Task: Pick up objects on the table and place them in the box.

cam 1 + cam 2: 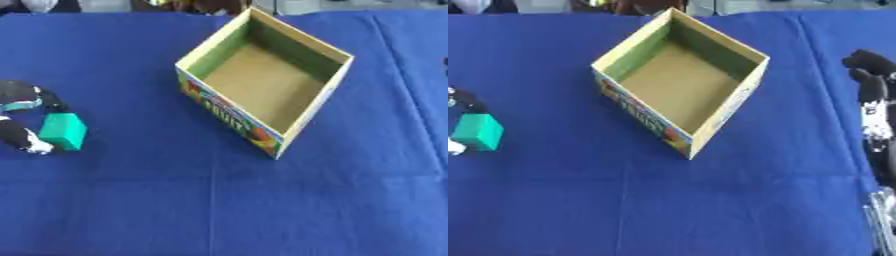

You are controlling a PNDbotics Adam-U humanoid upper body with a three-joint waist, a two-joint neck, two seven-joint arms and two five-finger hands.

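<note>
Green block (63, 131) is pinched between curled fingers (26, 140) of left hand (22, 100), well left of open box (262, 80) on blue-clothed bench (219, 200). Right hand (874, 100) is seen right of box, fingers bent, nothing held.

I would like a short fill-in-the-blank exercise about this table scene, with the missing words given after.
1. The left hand has its fingers around a ____ block.
2. The inside of the cardboard box is ____.
3. The table is covered by a ____ cloth.
4. The right hand shows at the ____ edge of the right eye view.

Missing words: green; empty; blue; right
</note>
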